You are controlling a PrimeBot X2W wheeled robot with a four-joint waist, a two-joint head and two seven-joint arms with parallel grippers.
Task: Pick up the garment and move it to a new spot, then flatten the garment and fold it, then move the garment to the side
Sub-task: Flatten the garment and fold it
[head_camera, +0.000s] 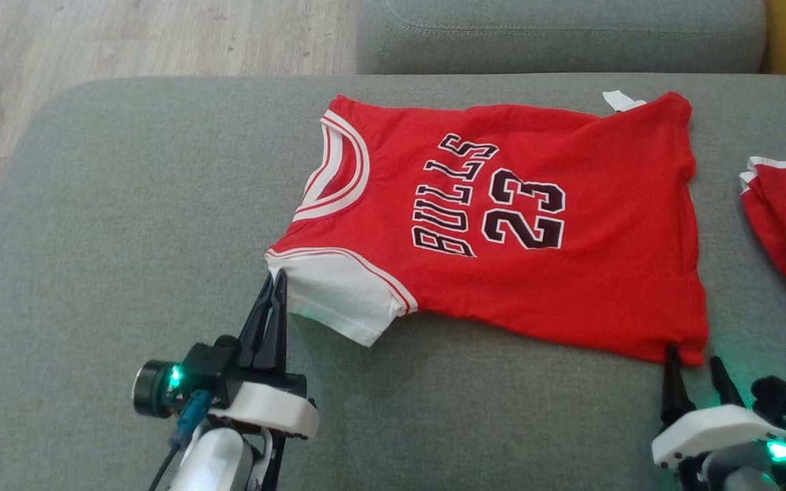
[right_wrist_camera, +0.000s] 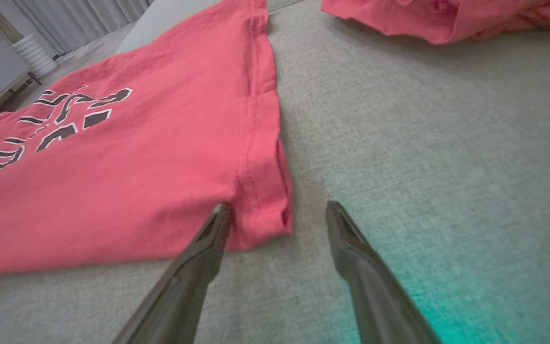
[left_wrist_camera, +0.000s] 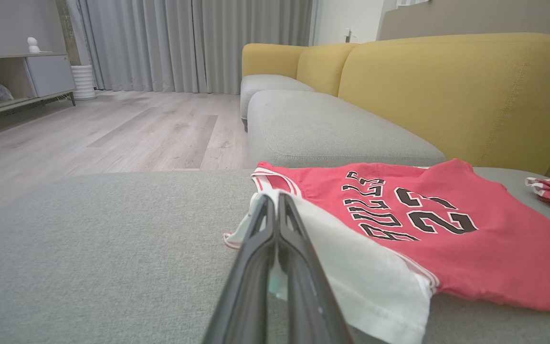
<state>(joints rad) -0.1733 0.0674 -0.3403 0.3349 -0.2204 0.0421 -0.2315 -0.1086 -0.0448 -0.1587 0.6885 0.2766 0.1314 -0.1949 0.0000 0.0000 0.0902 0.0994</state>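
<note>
pinching garment (head_camera: 570, 273) sleeve: left claw (head_camera: 275, 277) | right claw (head_camera: 693, 354) spread at hem

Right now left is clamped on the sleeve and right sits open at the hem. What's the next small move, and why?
Probably ease the right gripper slightly forward and close it on the hem corner of the jersey. Its jaws stand open with that corner just between the fingertips, while the left gripper looks shut on the white sleeve. A lift likely needs both holds.
</note>
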